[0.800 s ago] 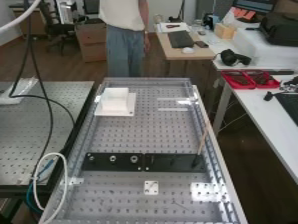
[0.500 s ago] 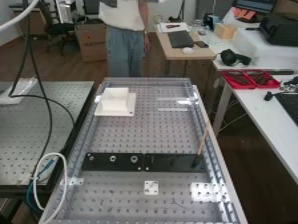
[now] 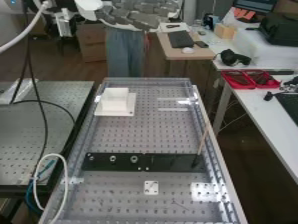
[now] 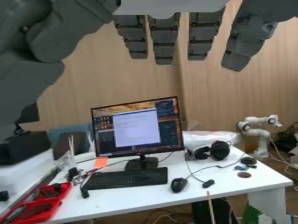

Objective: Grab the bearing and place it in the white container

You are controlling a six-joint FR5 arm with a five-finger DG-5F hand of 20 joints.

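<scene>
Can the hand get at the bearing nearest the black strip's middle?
Probably, though I can't confirm its reach. The hand is open but well away from the bearing. Nothing covers the bearing, and the stick stands clear of it at one end of the strip.

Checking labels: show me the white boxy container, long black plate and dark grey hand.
White container [image 3: 115, 103]: high view, front wall.
Black plate [image 3: 123, 165]: high view, bare top.
Grey hand [image 4: 164, 39]: wrist view, a finger.

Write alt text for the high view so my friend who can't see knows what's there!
A grey robot hand hangs at the top. Below it in the picture, a long metal bench holds a white container near its far end and, nearer, small metal rings on a black strip.
</scene>
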